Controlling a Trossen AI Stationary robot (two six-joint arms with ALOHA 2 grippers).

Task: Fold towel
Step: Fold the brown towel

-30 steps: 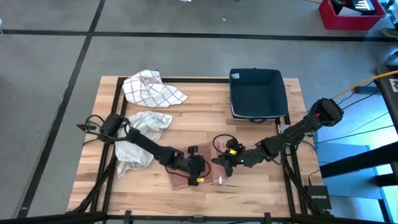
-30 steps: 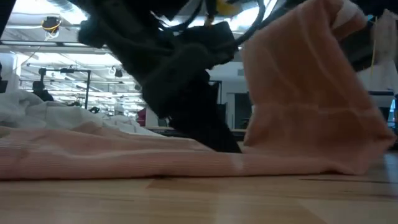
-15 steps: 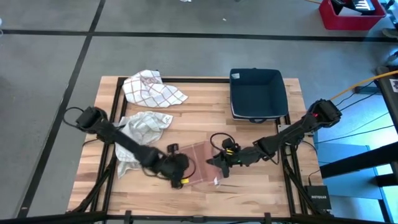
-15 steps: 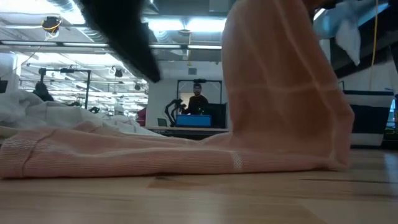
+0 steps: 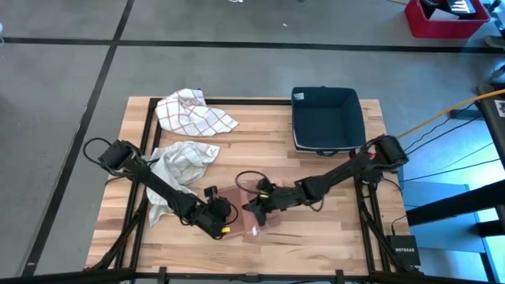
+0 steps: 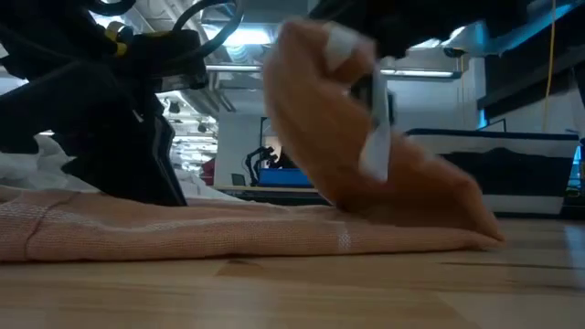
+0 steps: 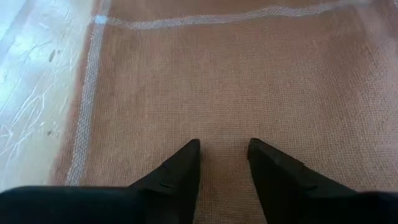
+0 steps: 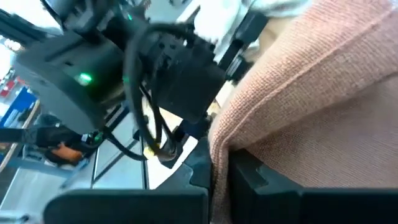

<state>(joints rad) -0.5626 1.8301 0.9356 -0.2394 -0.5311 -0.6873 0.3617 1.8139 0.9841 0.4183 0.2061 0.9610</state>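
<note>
Right end effector [image 5: 254, 207] is clenched on an edge of the pink towel [image 5: 251, 211], lifting that edge up and over the part lying flat on the desk [image 5: 331, 225] near its front edge. Left end effector [image 5: 223, 222] hangs just over the towel's flat part, fingers [image 7: 180, 171] parted, grasping nothing. At the desk's far right stands a dark blue bin [image 5: 325, 119], its inside bare. Two other cloths, a checked cloth [image 5: 192, 112] and a white cloth [image 5: 178, 170], lie loose on the left.
</note>
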